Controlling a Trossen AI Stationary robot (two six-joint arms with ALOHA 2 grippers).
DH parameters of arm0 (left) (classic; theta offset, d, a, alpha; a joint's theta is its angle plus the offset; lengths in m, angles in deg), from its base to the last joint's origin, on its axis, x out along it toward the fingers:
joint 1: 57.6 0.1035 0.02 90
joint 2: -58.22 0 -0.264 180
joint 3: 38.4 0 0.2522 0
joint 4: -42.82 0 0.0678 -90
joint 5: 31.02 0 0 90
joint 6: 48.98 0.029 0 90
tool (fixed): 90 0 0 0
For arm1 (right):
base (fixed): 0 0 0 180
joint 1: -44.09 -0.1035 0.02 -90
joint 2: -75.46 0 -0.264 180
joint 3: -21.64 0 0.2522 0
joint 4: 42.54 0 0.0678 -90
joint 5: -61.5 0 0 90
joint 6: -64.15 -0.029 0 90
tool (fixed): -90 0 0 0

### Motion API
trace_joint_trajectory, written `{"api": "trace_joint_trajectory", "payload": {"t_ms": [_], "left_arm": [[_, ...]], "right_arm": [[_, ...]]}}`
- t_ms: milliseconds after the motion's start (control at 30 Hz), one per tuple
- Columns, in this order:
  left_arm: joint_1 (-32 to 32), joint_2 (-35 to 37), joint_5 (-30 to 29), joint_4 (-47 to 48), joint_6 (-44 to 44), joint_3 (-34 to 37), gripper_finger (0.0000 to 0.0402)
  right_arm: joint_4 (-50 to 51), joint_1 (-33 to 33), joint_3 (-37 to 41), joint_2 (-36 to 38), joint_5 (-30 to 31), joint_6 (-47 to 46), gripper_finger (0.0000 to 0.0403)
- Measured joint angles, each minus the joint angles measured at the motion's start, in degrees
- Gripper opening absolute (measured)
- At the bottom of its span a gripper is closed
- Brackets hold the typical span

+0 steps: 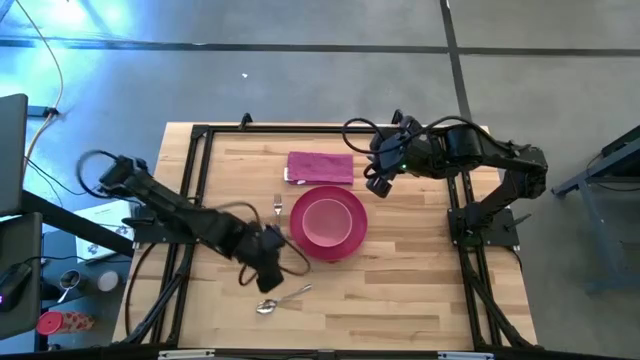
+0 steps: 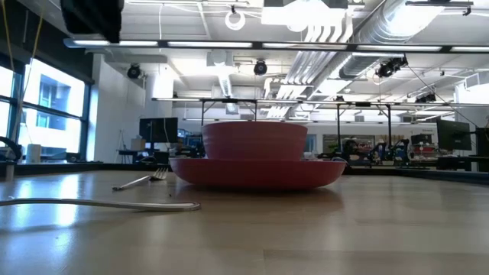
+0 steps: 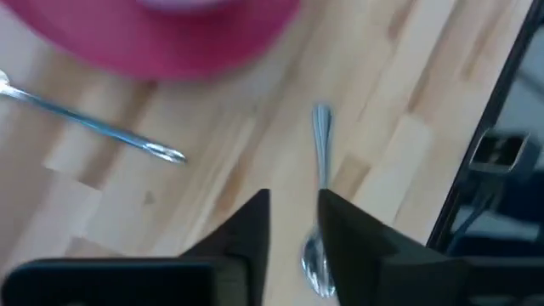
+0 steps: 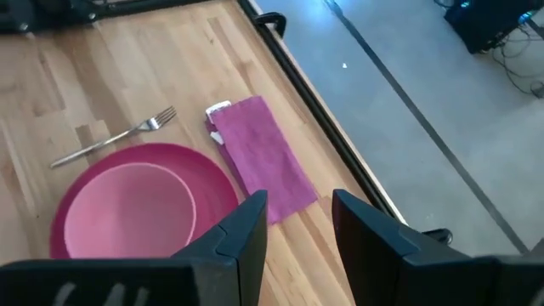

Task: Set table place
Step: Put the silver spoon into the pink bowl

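A pink bowl (image 1: 326, 218) sits in a large pink plate (image 1: 354, 238) at the table's middle. A silver fork (image 1: 278, 208) lies just left of the plate. A folded magenta napkin (image 1: 320, 167) lies behind the plate. A silver spoon (image 1: 281, 298) lies on the wood nearer the front edge. My left gripper (image 1: 268, 266) is part open, still well above the spoon; in the left wrist view (image 3: 295, 204) the spoon's handle (image 3: 320, 149) runs out ahead of the fingers. My right gripper (image 1: 381, 175) is open and empty above the table, right of the napkin (image 4: 259, 157).
The black rail frame (image 1: 196, 180) edges the wooden top (image 1: 400, 290) on the left and right (image 1: 458, 200). Bare wood lies right of the plate and along the front. Cables trail from the left arm (image 1: 230, 215).
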Motion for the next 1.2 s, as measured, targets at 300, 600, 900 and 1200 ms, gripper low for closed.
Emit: {"api": "trace_joint_trajectory", "payload": {"t_ms": [300, 600, 900, 1200], "left_arm": [[-1.8, -15.6, 9.5, -6.0, -0.5, 0.0, 0.0213], [-1.6, -23.5, 15.8, -13.7, -2.2, -0.6, 0.0240], [-2.0, -24.6, 15.4, -12.0, -2.9, -0.6, 0.0227], [-4.4, -27.9, 12.6, -11.4, -3.7, -1.0, 0.0227]], "right_arm": [[1.8, 0.0, 0.0, 1.3, -1.2, 5.1, 0.0126], [3.9, 0.0, -0.1, 7.2, -1.0, 4.1, 0.0126], [5.1, 0.0, -0.1, 10.9, -0.7, 2.2, 0.0126], [5.3, 0.0, -0.1, 11.0, -0.7, 2.7, 0.0126]]}}
